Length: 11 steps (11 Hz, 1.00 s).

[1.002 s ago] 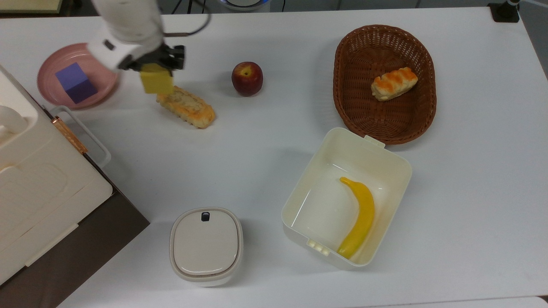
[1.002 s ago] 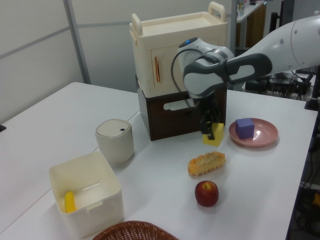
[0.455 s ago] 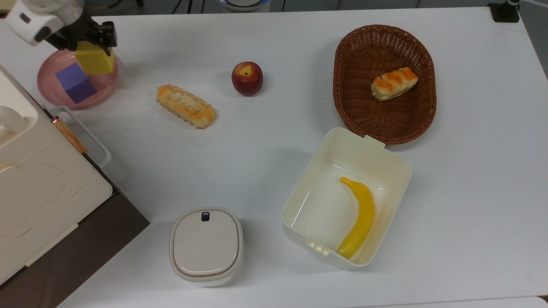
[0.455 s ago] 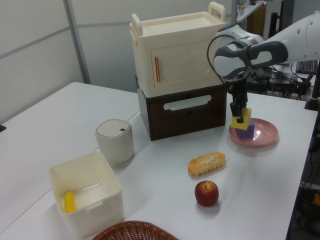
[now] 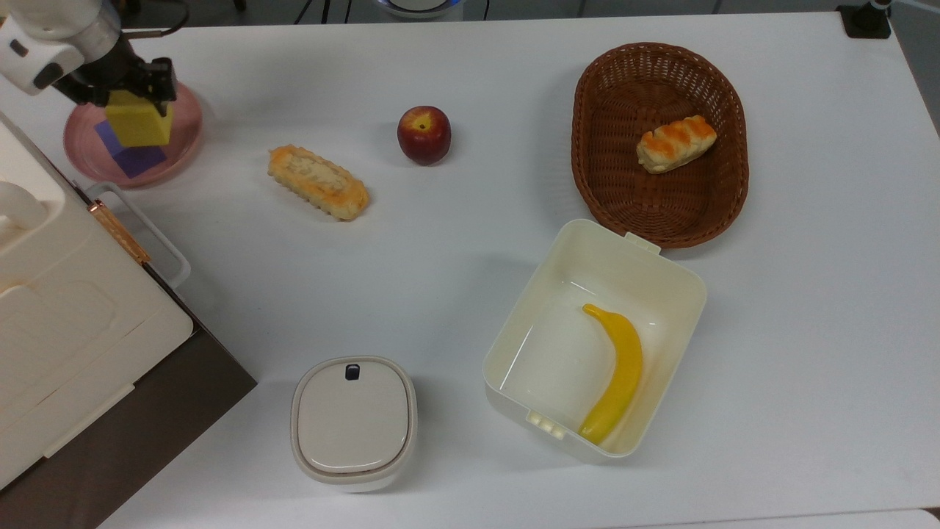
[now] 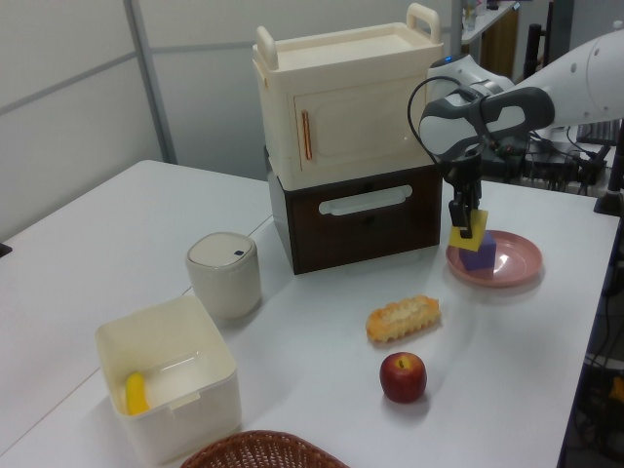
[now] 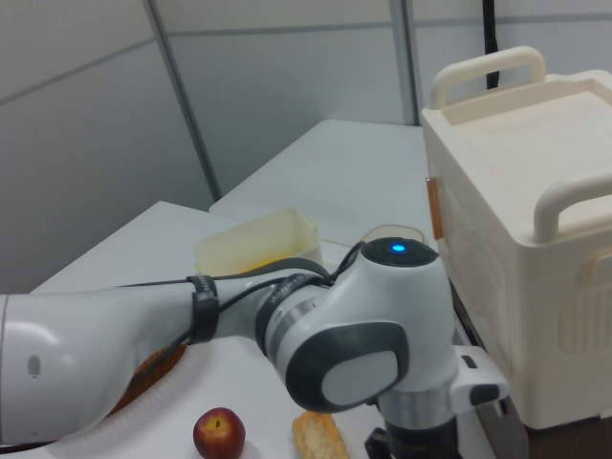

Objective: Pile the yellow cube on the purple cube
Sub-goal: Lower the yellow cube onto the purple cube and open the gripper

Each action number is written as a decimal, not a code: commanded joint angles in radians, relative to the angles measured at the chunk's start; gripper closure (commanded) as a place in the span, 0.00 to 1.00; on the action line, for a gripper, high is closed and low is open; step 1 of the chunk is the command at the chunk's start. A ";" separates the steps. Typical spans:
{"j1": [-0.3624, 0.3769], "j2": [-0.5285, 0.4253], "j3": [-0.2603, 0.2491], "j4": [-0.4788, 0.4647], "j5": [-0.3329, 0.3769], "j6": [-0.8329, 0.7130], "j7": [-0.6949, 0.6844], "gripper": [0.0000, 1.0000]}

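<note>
The end effector [image 5: 136, 84] pinches the yellow cube [image 5: 138, 123] between its dark fingers, gripping the upper part of two opposite faces. In the top view the yellow cube hangs over the purple cube [image 5: 138, 157], hiding most of it, so that a violet strip shows along the near side and at the top view's left. In the left view the yellow cube [image 6: 467, 235] stands tilted on a corner line above the purple cube [image 6: 479, 253]; whether the two touch cannot be told. The purple cube rests on the pink plate [image 5: 187, 128] at the far left of the worktop [image 5: 455, 242] in the top view, next to the cream cabinet [image 6: 341, 97].

Both cubes look stiff, matte and light, with sharp edges and flat faces, so a pinch across parallel faces should hold without slipping. Judged from the skewed outlines, the faces are not yet squared, and a release off-centre could let the upper cube slide off.

Elsewhere on the worktop, well apart: a bread roll [image 5: 318, 182], an apple [image 5: 424, 134], a wicker basket [image 5: 587, 110] holding a pastry [image 5: 675, 143], an open box [image 5: 514, 330] with a banana [image 5: 615, 375], and a lidded canister [image 5: 354, 421].
</note>
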 commanded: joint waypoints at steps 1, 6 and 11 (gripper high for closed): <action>-0.027 0.027 -0.006 0.027 -0.018 0.064 -0.013 0.46; -0.033 0.025 -0.008 0.027 -0.079 0.066 -0.008 0.36; -0.033 0.024 -0.008 0.019 -0.117 0.058 -0.004 0.00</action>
